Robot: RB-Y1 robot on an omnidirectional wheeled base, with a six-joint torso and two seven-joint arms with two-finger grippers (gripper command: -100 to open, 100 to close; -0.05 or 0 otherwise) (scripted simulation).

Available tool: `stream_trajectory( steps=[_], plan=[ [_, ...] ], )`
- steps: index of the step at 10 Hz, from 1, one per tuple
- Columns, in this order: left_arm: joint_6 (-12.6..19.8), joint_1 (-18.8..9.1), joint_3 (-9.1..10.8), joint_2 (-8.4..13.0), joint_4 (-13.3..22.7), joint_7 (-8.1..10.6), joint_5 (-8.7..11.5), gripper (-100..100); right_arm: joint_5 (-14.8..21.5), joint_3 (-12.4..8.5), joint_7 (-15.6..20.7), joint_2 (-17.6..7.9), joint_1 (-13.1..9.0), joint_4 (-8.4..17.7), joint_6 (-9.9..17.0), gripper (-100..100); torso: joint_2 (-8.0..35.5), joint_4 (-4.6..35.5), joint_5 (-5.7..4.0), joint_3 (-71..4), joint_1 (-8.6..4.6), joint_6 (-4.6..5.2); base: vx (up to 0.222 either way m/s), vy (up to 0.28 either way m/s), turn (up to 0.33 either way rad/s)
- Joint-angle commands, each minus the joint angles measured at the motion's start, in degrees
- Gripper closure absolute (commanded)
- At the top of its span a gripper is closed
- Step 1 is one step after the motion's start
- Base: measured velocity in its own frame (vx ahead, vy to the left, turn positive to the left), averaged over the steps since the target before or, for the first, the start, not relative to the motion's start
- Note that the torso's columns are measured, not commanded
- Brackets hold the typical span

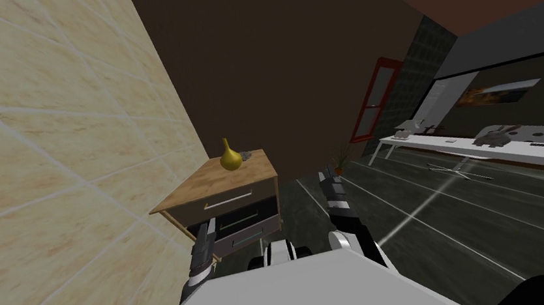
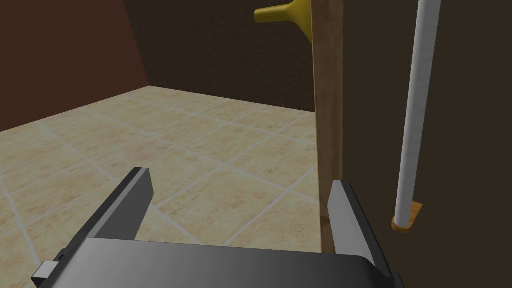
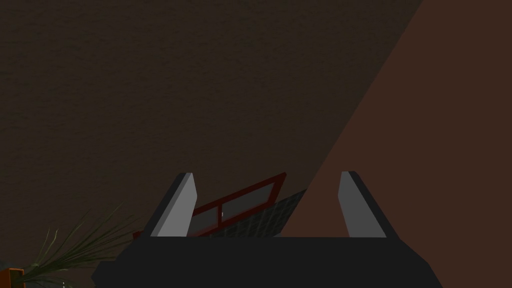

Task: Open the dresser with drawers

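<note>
The dresser [image 1: 221, 179] has a wooden top and stands against the beige tiled wall. Its dark top drawer front carries a pale bar handle [image 1: 228, 200]. Below it, the lower drawers are shut. A yellow vase [image 1: 229, 157] sits on the top. My left gripper [image 1: 202, 232] is at the dresser's left front corner, open and holding nothing. In the left wrist view the gripper [image 2: 240, 195] has one finger [image 2: 345, 215] next to the wooden top's edge [image 2: 327, 115], with the bar handle [image 2: 415, 125] off to that side. My right gripper [image 1: 332, 182] is raised right of the dresser, open [image 3: 265, 202].
The tiled wall [image 1: 35, 165] runs close along my left. A potted plant [image 1: 339, 162] stands beyond the right gripper. A long white table [image 1: 501, 153] with several items lies at the right. The dark floor [image 1: 444, 223] between it and the dresser is open room.
</note>
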Motion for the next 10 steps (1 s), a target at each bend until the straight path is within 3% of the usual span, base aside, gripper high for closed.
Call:
stream_trajectory(
  steps=[1,10],
  plan=[
    [-2.1,-0.6,0.18,-0.3,4.3,0.31,0.4,-100,0.0,0.0,0.0,0.0,0.0,0.0,0.0,0,-0.1,0.0,-0.02,-0.1,-0.07,0.01,0.114,-0.027,0.005],
    [-9.5,-3.0,0.89,-0.4,18.4,1.35,1.9,-100,0.0,0.0,0.0,0.0,0.0,0.0,0.0,0,0.0,0.0,-0.01,0.0,0.0,0.0,0.092,-0.025,0.008]
  ],
)
